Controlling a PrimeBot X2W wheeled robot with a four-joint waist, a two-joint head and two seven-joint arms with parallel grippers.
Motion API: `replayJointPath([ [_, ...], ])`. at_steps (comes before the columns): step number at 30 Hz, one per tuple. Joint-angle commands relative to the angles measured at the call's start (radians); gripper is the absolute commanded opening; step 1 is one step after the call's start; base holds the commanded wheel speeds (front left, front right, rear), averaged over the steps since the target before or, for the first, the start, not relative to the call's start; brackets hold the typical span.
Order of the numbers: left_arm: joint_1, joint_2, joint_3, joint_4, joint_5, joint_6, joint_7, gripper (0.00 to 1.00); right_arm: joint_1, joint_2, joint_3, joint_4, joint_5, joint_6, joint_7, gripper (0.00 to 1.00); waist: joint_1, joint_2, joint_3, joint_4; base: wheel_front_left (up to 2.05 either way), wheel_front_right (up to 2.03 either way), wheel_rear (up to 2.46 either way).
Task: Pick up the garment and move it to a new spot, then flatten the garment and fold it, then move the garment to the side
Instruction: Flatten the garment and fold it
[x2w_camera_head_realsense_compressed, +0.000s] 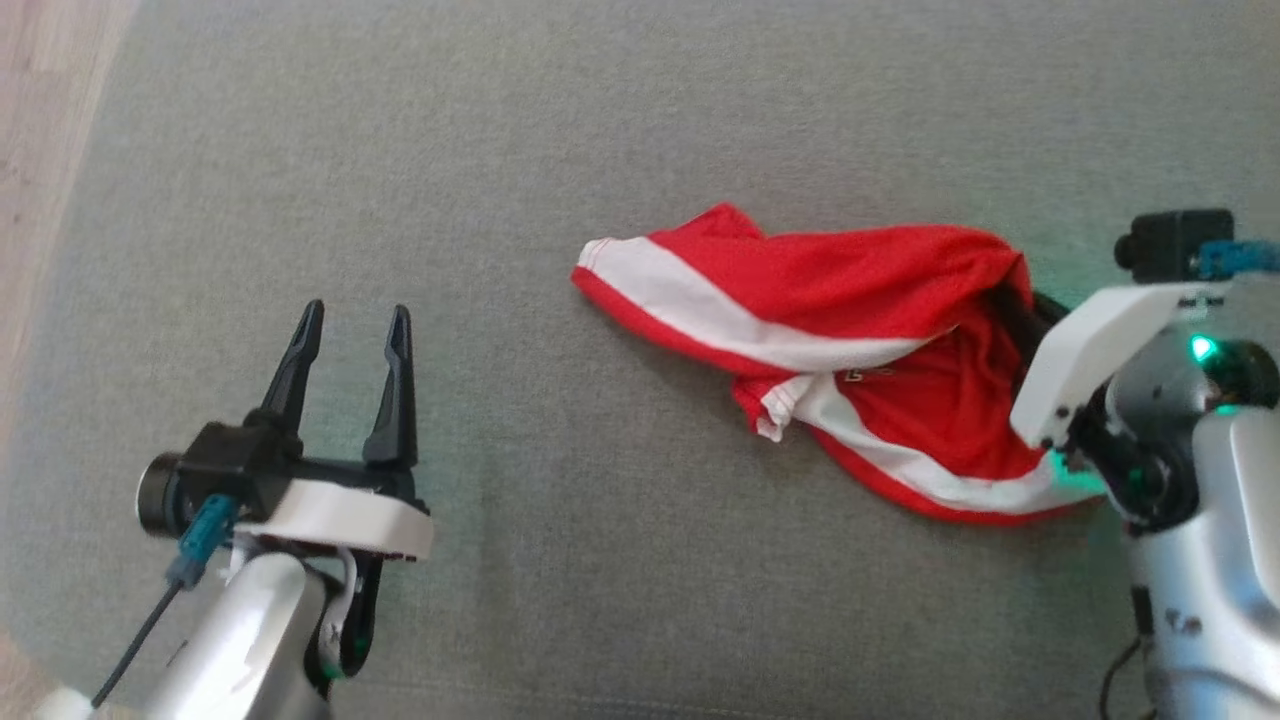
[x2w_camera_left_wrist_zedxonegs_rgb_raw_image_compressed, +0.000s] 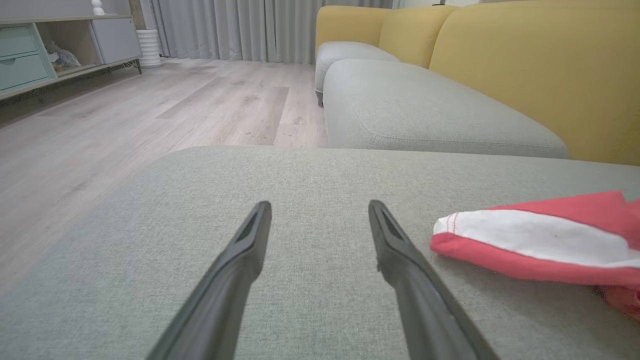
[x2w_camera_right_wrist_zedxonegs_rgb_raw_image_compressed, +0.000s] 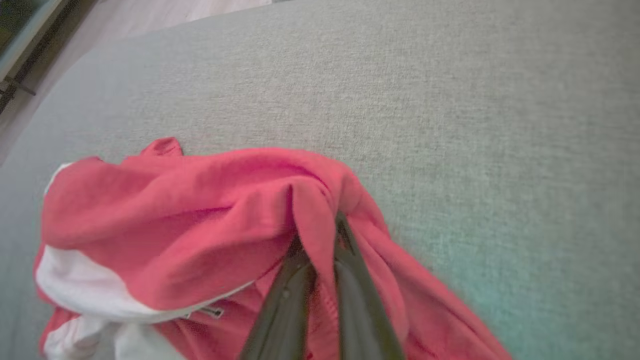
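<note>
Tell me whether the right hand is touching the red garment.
Touching. The right wrist view shows the right hand shut on a fold of the red and white garment.

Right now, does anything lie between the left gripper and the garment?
Nothing visible does. Bare grey cushion is all that separates the open left gripper from the garment, whose striped end lies to its right.
</note>
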Motion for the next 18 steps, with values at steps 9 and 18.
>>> replayJointPath([
  [9,-0.057,0.002,0.022,0.029,0.006,-0.015,-0.026,1.00,-0.087,-0.045,0.008,0.130,0.043,0.004,-0.234,1.00,-0.0002,0.0000,0.000,0.001,0.00,0.00,0.00],
  [18,-0.023,0.025,0.027,0.044,0.001,-0.004,-0.025,1.00,0.012,-0.057,-0.006,0.103,0.003,0.004,-0.562,1.00,-0.0002,0.0000,-0.067,-0.047,0.00,0.00,0.00],
])
